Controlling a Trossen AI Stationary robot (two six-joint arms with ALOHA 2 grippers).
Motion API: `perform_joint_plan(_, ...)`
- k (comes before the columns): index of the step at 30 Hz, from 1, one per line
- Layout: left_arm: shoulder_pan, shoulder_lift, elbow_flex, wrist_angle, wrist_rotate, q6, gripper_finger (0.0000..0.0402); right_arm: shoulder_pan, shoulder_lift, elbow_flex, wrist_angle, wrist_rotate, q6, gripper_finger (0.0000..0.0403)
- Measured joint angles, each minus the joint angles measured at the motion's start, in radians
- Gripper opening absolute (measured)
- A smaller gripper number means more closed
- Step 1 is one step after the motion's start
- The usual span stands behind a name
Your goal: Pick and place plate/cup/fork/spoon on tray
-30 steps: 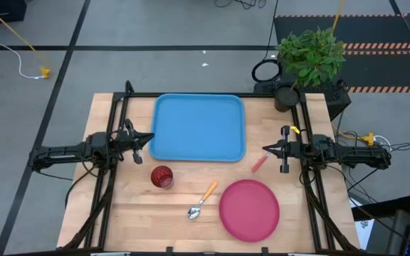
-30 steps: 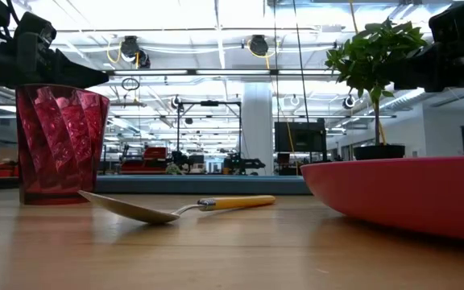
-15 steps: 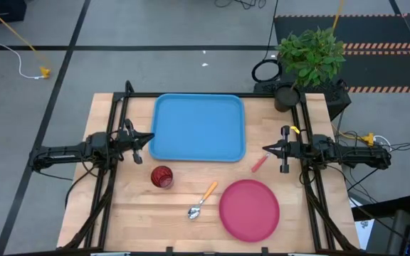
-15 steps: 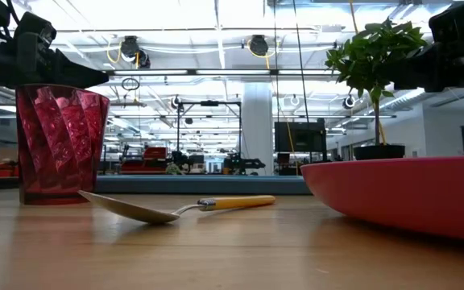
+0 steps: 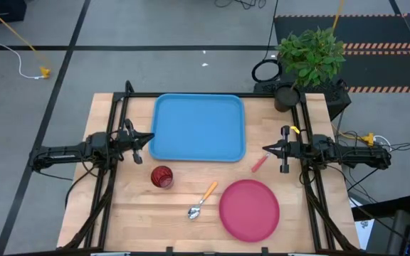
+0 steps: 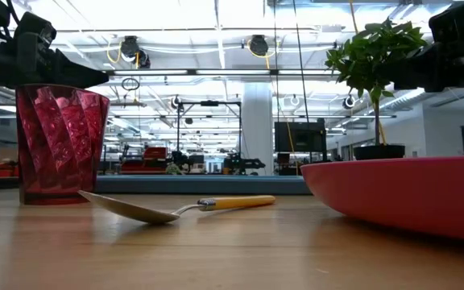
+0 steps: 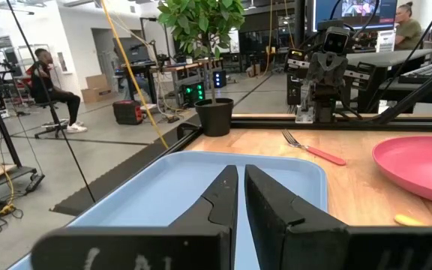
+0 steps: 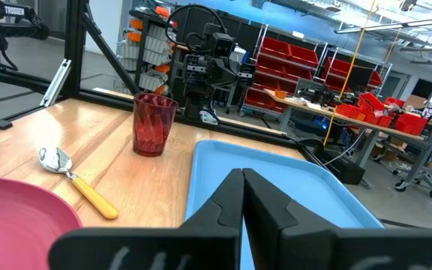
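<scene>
The tray [image 5: 197, 128] lies bare at the far middle of the table [image 5: 130, 206], and none of the four pieces is on it yet. The cup [image 5: 161, 176] stands upright just in front of the tray's near left corner. The spoon [image 5: 202, 200] lies between the cup and the plate [image 5: 249, 209], its bowl toward the table's near edge. The fork [image 5: 259, 163] lies off the tray's near right corner, close under the right gripper [image 5: 267, 149].

The left gripper [image 5: 148, 138] hovers at the tray's left edge, the right one at its right edge; both are clenched with only a thin slit between the fingers, and neither holds anything.

The risks, as I judge them: the plate is wide and flat on the wood, so a pinch at its rim may slip or drag it into the spoon. The fork and spoon lie flat, and fingers coming down may push them aside instead of gripping. The cup could tip if one finger bumps it first. A potted plant [image 5: 309, 57] stands at the far right corner, clear of the work.
</scene>
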Motion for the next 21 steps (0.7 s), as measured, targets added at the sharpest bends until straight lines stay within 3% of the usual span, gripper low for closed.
perform_joint_plan(21, 0.0, 0.0, 0.0, 0.038, 0.0, 0.0, 0.0031, 0.0, 0.0, 0.0, 0.0, 0.0, -0.001, 0.0)
